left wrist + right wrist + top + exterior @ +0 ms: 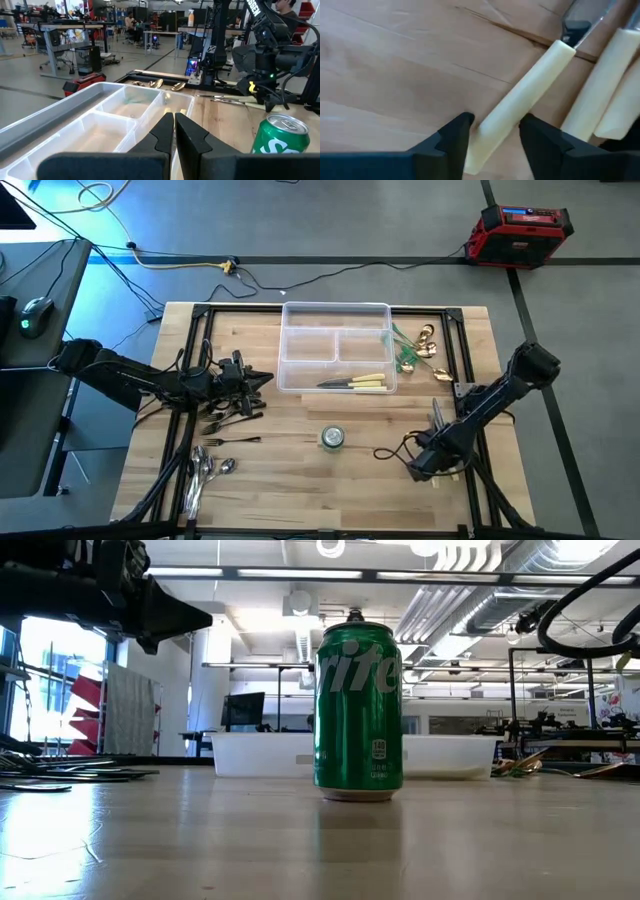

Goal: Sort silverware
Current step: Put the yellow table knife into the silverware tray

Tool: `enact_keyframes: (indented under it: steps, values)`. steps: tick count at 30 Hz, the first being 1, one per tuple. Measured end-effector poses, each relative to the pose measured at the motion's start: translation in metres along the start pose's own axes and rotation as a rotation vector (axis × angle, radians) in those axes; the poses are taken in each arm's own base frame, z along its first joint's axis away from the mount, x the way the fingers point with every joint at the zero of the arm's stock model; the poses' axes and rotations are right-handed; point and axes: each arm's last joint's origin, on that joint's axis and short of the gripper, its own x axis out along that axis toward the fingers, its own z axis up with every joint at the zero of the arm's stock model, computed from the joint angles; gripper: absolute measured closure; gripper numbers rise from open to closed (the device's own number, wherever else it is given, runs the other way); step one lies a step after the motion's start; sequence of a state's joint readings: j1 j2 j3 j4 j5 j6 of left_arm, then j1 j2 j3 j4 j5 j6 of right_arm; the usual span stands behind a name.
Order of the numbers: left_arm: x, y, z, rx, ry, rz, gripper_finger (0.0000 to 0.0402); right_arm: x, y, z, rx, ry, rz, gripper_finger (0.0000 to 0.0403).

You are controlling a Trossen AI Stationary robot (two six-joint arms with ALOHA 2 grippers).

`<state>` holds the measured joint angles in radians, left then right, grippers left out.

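R gripper (492, 132) low on table near front-right corner, fingers (454, 134) apart w/ a cream-handled knife (522, 95) lying between them. Handle end sits in the gap, one finger close against it, other just beside; can't tell if squeezing yet, knife flat on wood. More cream handles (615, 90) just beside it, same heap.

L gripper (262, 379) mid-left of table, just beside the clear divided tray (335, 308), tips pinched together – nothing between them in wrist view. Hangs above the table, pointing toward the tray.

Silverware by location:
- dark forks (228, 417) in loose pile on table under/near L gripper
- silver spoons (205, 469) at front-left, near table edge
- three cream-handled knives (362, 383) in tray's long front compartment
- green-handled pcs w/ gold ends (415, 348) on table just right of tray, touching each other
- remaining knife heap under R gripper, mostly hidden by arm in high view

Green soda can (332, 438) upright mid-table, between both arms, apart from all utensils. Tray's two back compartments – no utensil visible in them from above.

Off-table: red case (522, 226) on floor beyond far-right corner, yellow cable (180, 264) on floor behind table.
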<state>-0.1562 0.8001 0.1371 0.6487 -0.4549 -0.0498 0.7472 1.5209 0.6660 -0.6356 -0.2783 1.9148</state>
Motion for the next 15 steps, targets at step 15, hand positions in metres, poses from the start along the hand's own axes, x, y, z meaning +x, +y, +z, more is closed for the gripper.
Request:
enact_keyframes:
  steps: [15]
  values:
    - [0.000,0.000,0.000,-0.001,0.000,0.000,0.0402,-0.044,0.027,-0.009,-0.067,-0.314,0.008,0.0371]
